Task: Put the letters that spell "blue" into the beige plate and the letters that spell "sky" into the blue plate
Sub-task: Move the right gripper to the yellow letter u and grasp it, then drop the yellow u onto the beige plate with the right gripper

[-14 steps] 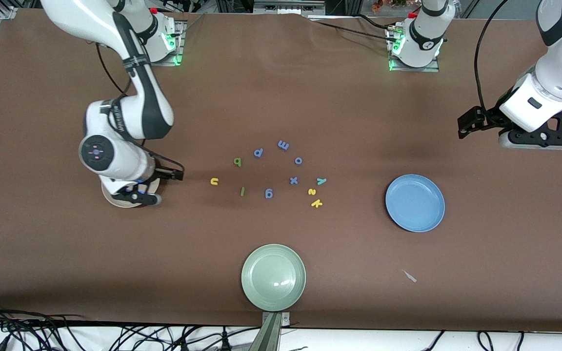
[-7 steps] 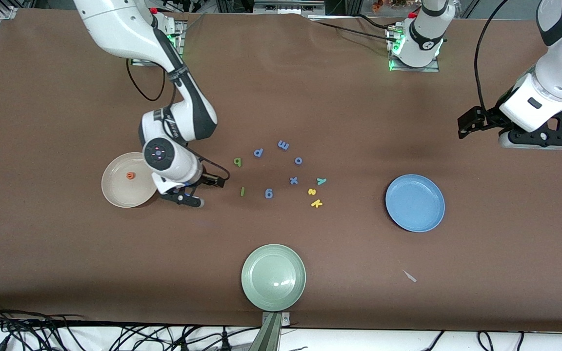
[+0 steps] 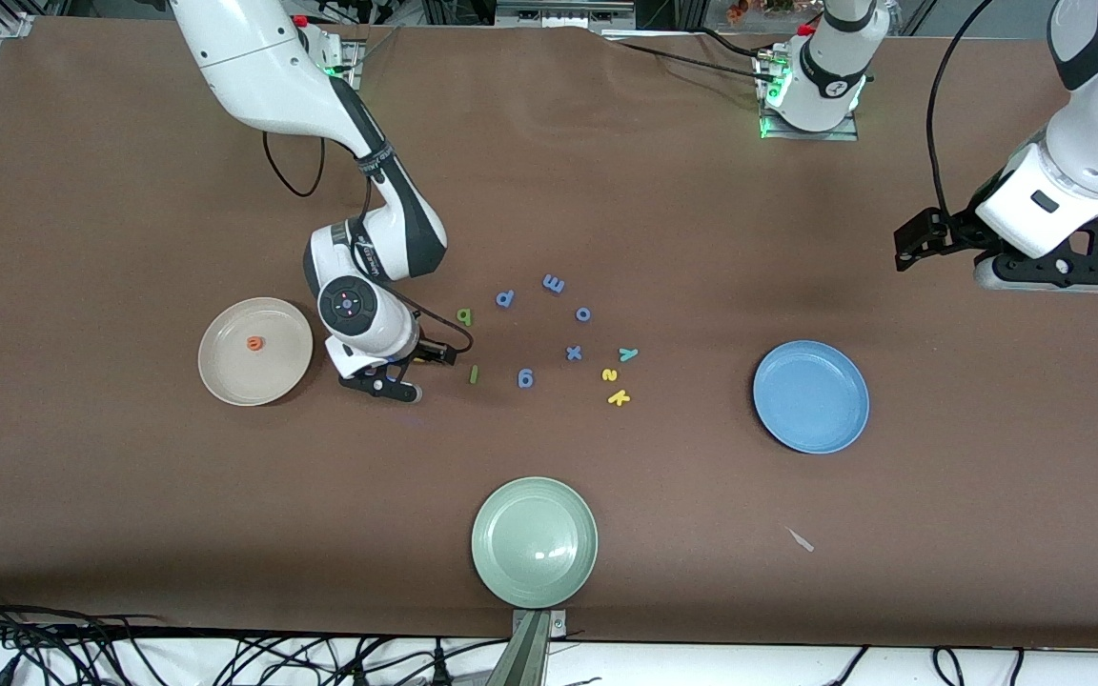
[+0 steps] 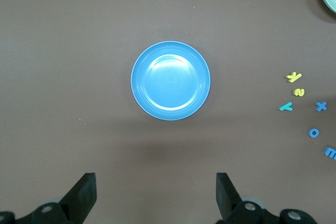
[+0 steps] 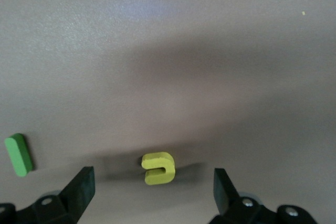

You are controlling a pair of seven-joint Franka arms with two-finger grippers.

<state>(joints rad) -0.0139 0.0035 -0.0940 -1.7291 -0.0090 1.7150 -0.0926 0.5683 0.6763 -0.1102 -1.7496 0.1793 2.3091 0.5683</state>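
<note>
Right wrist view — gripper [image 5: 152,187] wide around yellow u [image 5: 158,168].

The right tool [image 3: 395,379] moved from over the beige plate [image 3: 225,376] toward the middle of the bench, ending low over the yellow u [image 5: 158,168], just beside the green l [image 3: 474,374]. Its fingers stood wide apart on either side of the u without touching it. The plate, covered by the arm 1 second earlier, came into full view with the orange e [image 3: 253,344] lying in it. The u, plain in the front view before, became hidden there under the right wrist.
</note>
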